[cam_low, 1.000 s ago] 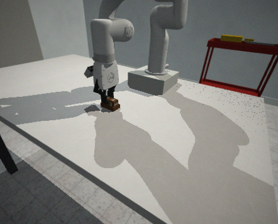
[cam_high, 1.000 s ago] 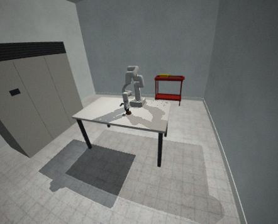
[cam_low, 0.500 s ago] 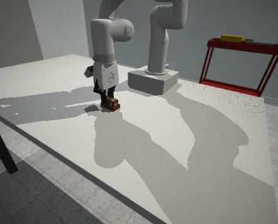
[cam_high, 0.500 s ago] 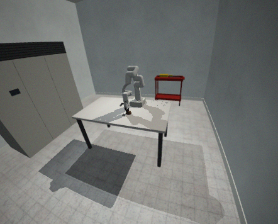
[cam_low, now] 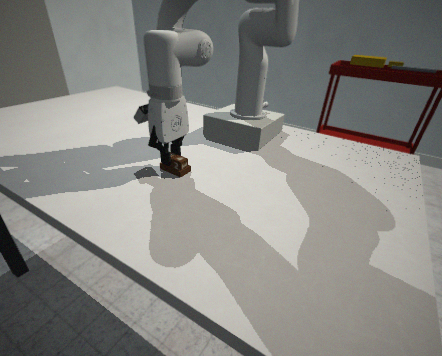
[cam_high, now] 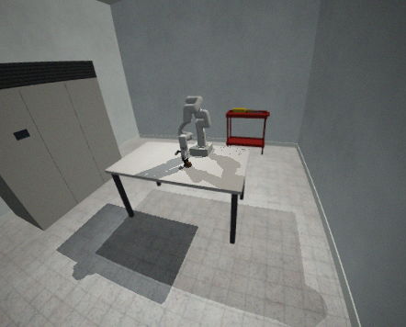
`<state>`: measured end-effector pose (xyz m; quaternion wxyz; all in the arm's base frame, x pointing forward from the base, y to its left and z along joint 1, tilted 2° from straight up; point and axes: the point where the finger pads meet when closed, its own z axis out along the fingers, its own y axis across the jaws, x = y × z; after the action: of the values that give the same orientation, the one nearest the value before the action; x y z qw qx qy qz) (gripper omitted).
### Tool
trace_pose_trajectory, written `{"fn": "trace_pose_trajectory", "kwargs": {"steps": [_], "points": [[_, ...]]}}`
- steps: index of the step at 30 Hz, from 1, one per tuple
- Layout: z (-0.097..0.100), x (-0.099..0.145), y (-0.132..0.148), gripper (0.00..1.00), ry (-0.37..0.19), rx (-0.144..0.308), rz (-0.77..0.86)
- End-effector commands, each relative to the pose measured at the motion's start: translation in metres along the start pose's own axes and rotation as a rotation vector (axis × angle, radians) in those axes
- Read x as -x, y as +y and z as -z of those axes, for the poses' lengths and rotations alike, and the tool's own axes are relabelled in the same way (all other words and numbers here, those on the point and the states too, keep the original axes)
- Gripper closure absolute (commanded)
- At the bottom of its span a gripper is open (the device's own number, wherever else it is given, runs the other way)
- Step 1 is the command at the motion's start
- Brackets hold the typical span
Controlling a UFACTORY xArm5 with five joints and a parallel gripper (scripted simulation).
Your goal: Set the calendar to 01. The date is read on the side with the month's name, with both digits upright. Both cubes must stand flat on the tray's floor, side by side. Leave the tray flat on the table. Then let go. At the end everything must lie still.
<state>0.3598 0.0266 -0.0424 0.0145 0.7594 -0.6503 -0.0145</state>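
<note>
The calendar is a small brown wooden tray (cam_low: 173, 169) standing flat on the white table, in the arm's shadow. It also shows, very small, in the top view (cam_high: 187, 163). One brown cube (cam_low: 181, 161) shows at the tray's right end. My gripper (cam_low: 169, 153) points straight down into the tray's left part. Its dark fingers are shut on the other cube, which they mostly hide. The digits and the month's name are too small to read.
The arm's grey base block (cam_low: 243, 129) stands on the table behind and to the right of the tray. A red cart (cam_low: 387, 102) with yellow items stands beyond the table's far side. Grey cabinets (cam_high: 40, 138) line the left wall.
</note>
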Motion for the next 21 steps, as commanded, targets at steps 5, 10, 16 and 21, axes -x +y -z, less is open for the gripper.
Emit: {"fn": "trace_pose_trajectory", "kwargs": {"steps": [5,10,16,21], "points": [[0.0008,-0.0001,-0.0012,0.73,0.000,-0.003,0.000],[0.0008,-0.0001,-0.0012,0.73,0.000,-0.003,0.000],[0.0008,-0.0001,-0.0012,0.73,0.000,-0.003,0.000],[0.0008,-0.0001,-0.0012,0.69,0.000,-0.003,0.000]]}}
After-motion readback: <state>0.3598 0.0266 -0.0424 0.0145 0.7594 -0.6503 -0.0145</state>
